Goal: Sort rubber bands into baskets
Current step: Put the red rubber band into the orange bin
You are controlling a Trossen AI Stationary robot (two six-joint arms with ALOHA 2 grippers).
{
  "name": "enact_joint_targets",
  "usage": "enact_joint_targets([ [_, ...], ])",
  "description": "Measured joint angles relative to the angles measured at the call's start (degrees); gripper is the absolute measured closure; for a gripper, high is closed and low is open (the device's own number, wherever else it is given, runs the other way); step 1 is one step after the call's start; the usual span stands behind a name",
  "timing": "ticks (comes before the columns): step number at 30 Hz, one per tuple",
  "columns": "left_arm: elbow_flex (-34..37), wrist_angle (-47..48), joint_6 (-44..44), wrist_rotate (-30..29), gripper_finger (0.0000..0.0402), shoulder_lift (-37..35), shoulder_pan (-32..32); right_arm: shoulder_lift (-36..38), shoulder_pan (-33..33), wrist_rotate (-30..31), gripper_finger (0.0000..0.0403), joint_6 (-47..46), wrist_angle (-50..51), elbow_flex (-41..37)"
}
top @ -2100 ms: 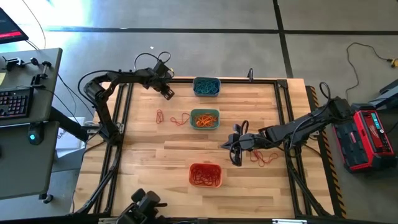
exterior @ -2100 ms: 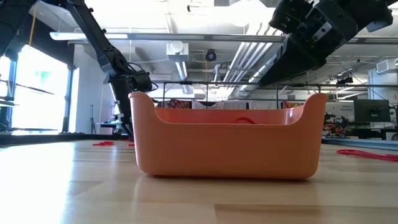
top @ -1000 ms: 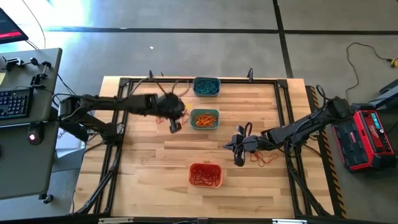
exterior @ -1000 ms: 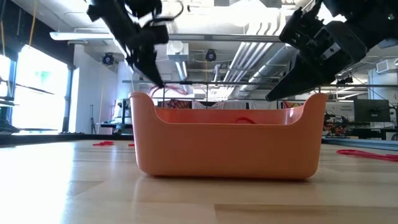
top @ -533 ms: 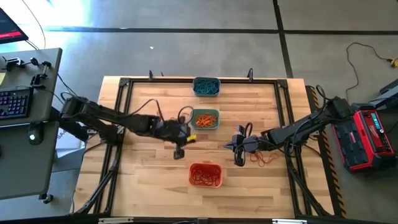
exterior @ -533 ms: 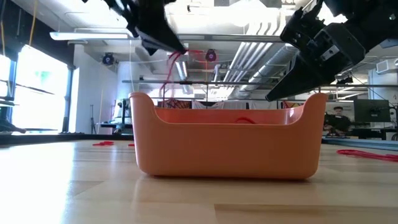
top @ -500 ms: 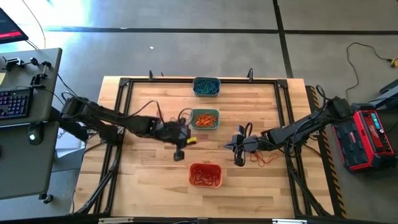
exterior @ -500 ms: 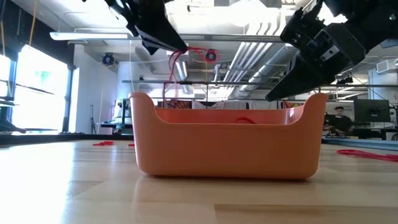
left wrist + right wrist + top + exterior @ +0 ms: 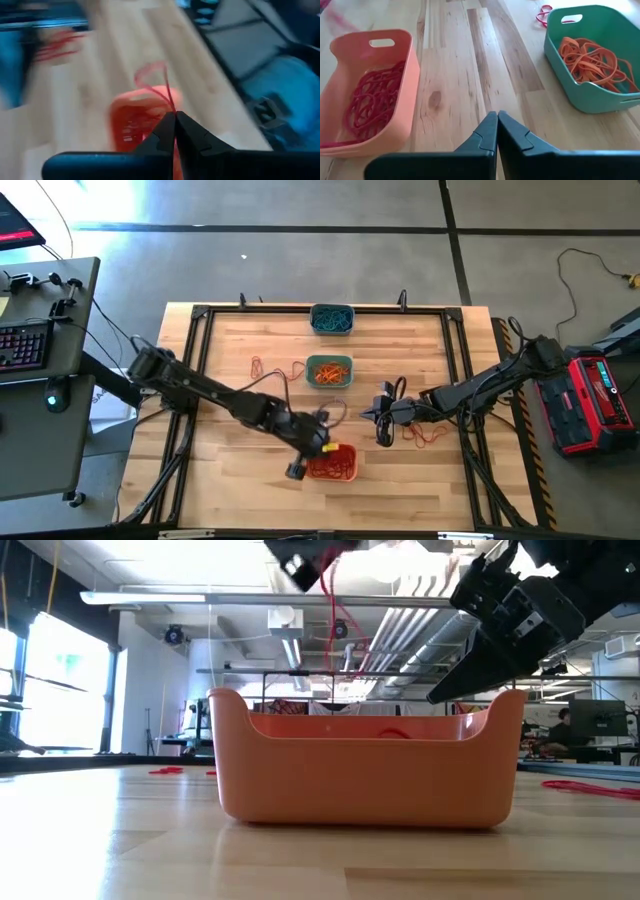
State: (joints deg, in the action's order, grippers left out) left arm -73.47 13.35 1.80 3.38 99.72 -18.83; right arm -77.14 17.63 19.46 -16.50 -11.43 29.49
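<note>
Three baskets stand in a row down the table's middle: a grey-blue one (image 9: 331,319) with blue bands, a teal-green one (image 9: 329,370) with orange bands, and an orange one (image 9: 330,463) with red bands. My left gripper (image 9: 328,446) hovers over the orange basket (image 9: 140,120), shut on a red rubber band (image 9: 335,610). My right gripper (image 9: 366,414) is shut on nothing. It is poised over bare wood (image 9: 470,85) between the orange basket (image 9: 370,90) and the teal-green one (image 9: 592,55). My left gripper pinches the red rubber band between its two shut fingertips, at one spot on the loop (image 9: 171,104). The fingers slant down from the table's left. The band hangs slack below them (image 9: 340,635), lifted clear above the orange basket (image 9: 365,770).
Loose bands lie on the wood: a red one (image 9: 258,366) and another (image 9: 291,370) left of the teal-green basket, and a small tangle (image 9: 428,434) under my right arm. A black frame (image 9: 200,315) runs round the table's edges.
My left gripper has swung from beside the teal-green basket toward the table's near edge and the right, and now stands over the orange basket, having closed. The red band has travelled with it, lifted clear and dangling. My right arm has kept still.
</note>
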Motion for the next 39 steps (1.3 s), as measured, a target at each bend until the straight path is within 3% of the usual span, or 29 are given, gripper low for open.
enact_joint_targets([
  [6,-5.59,5.39,-5.23,8.04,0.0401,4.63,0.07,0.00,0.00,-0.09,0.0403,-0.10,0.20,0.01],
  [14,-5.82,7.21,-7.95,18.16,0.0401,9.61,3.44,0.00,0.00,-0.11,0.0403,-0.08,0.65,0.01],
  [24,-5.82,10.11,-6.55,18.39,0.0400,14.05,6.96,0.00,0.02,-2.61,0.0403,-0.28,2.20,0.01],
  [30,-5.80,11.86,-6.37,18.04,0.0359,13.41,6.63,0.00,0.51,-5.89,0.0400,-4.47,2.57,0.01],
  [39,-4.02,7.10,-5.65,13.73,0.0294,9.44,4.43,0.22,3.21,-3.39,0.0323,-9.13,5.23,0.01],
])
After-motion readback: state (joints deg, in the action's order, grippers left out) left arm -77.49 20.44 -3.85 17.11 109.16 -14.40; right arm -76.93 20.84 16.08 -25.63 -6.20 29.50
